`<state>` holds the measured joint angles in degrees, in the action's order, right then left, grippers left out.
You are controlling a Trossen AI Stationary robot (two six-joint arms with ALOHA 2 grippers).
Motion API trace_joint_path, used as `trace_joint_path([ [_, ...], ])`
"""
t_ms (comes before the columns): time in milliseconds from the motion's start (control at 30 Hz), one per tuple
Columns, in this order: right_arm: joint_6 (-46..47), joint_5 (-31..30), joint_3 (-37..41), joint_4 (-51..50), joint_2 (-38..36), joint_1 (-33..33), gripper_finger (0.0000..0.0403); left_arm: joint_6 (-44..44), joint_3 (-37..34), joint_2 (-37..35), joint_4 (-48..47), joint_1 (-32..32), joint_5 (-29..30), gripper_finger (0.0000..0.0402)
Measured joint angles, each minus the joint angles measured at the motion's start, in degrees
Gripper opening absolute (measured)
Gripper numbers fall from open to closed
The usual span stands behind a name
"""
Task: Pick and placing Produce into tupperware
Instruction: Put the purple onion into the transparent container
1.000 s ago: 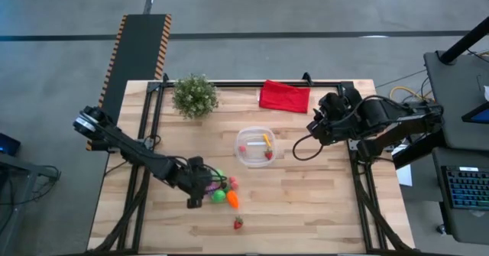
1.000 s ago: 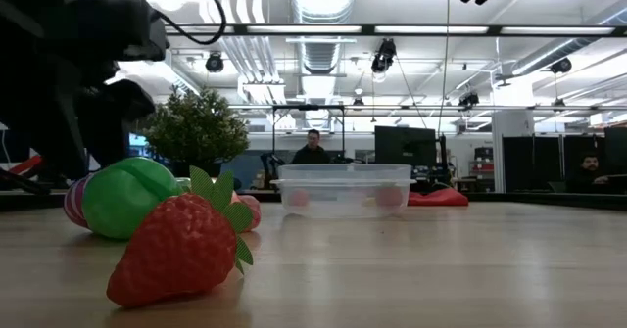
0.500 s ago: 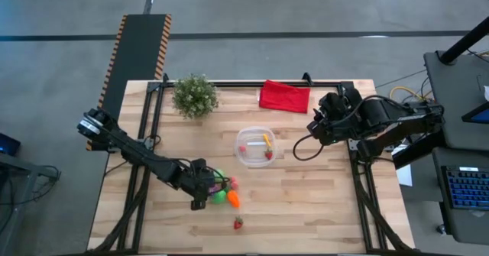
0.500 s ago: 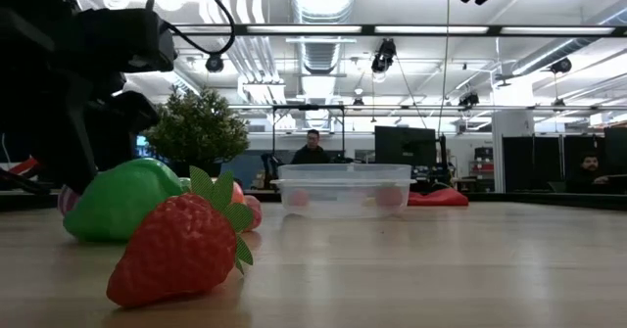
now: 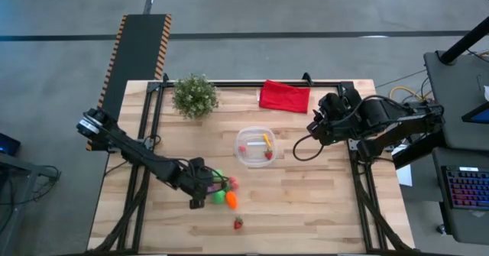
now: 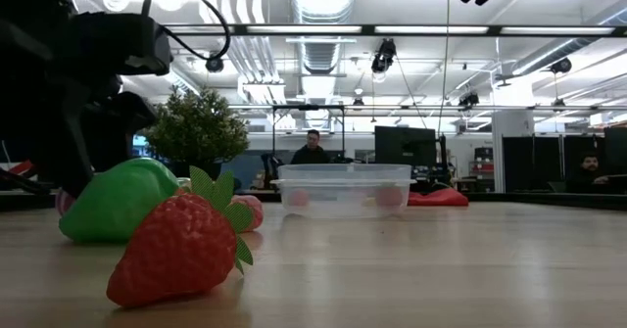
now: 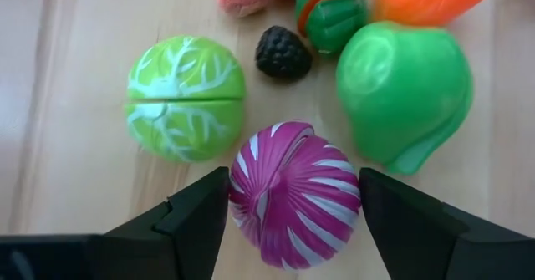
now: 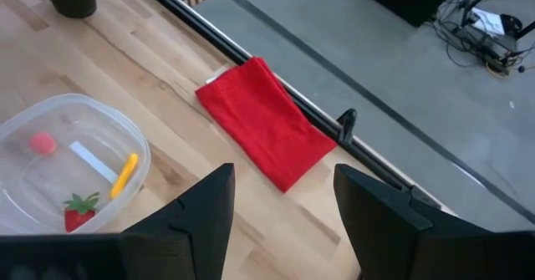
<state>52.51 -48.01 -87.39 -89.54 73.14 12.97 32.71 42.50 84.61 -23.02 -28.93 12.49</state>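
The left gripper [image 7: 292, 209] sits low over the produce pile, fingers spread either side of the purple striped ball [image 7: 294, 192] — flanking it, not clenched. The pile lies near the tupperware [image 5: 256, 147], toward the table's front-left. The right gripper [image 8: 280, 209] hangs open beside the tupperware — empty.

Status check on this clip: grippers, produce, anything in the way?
Left gripper open, straddling purple-striped ball. Right gripper open, parked beside red cloth. Tupperware partly filled. Nothing blocking.

A red toy strawberry [image 6: 181, 253] lay closest on the worktop [image 6: 411, 269], a green piece [image 6: 118, 200] just behind it. Farther back stood the clear tupperware [image 6: 343, 188] and a bushy plant [image 6: 196, 127].
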Motion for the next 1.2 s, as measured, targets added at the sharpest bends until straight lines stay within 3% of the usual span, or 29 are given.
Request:
trace_joint_path([
  [300,0.3,0.4,0.0,0.1,0.0,0.0,0.0199,0.1,-0.6,-3.4,-0.4,0.0,0.3,0.0245],
  [1200,0.9,0.4,0.0,0.3,0.0,0.0,0.0199,-0.1,-0.5,-3.9,-0.5,0.0,1.0,0.0244],
])
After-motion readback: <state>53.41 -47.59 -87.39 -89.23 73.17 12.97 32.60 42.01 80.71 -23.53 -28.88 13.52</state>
